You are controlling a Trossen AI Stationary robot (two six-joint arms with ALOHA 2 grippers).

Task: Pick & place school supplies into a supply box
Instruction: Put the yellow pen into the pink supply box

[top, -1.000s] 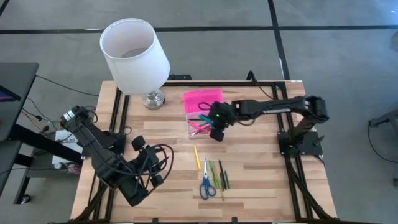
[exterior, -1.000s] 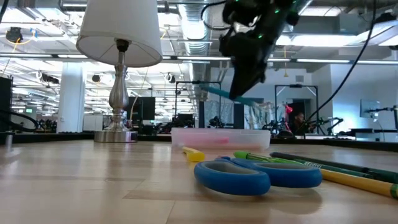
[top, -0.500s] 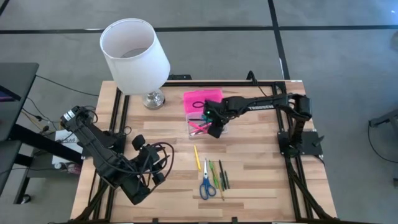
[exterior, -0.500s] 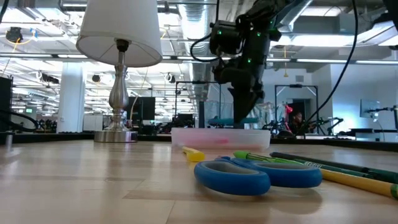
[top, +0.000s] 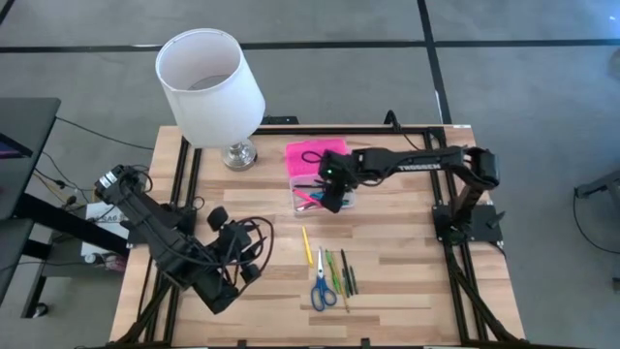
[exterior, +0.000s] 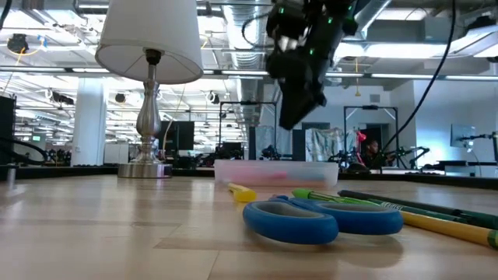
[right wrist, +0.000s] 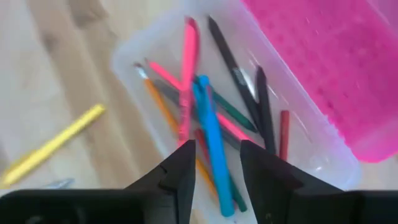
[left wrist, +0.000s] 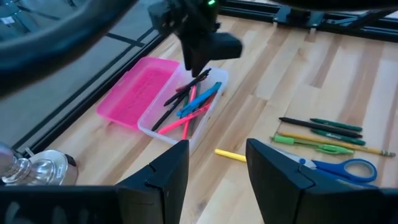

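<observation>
The supply box lies open at the table's far middle, its clear base point(top: 320, 197) next to its pink lid point(top: 315, 155). Several pens lie in the base, among them a blue pen point(right wrist: 214, 137) and a pink one point(right wrist: 188, 74). My right gripper point(right wrist: 214, 168) hangs open just above the base, with nothing between its fingers. More school supplies lie flat on the table nearer the front: a yellow pencil point(top: 306, 244), green and dark pens point(top: 339, 272) and blue-handled scissors point(top: 323, 287). My left gripper point(left wrist: 217, 180) waits open at the near left.
A lamp with a white shade point(top: 208, 82) stands on its metal foot point(top: 239, 153) at the far left, close to the pink lid. Black frame rails run along the table's left and right sides. Bare wood lies between the box and the loose supplies.
My right gripper has held a blue pen over the clear base, dipped down to it, let the pen go and risen again. The pen now lies in the base among the others.
</observation>
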